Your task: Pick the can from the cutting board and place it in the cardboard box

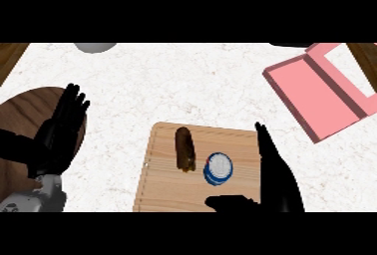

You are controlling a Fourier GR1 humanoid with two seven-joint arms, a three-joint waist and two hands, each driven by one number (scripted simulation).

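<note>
From the head view, the can (218,168) stands on the cutting board (165,191) at lower centre, beside a brown oblong thing (185,149). My right hand (274,172) is open just right of the can, fingers straight, gripping nothing. My left hand (60,130) rests open at the left. The box (318,94), pink here, waits upper right on the desk (184,84); I judge that picking and placing are both still to do
</note>
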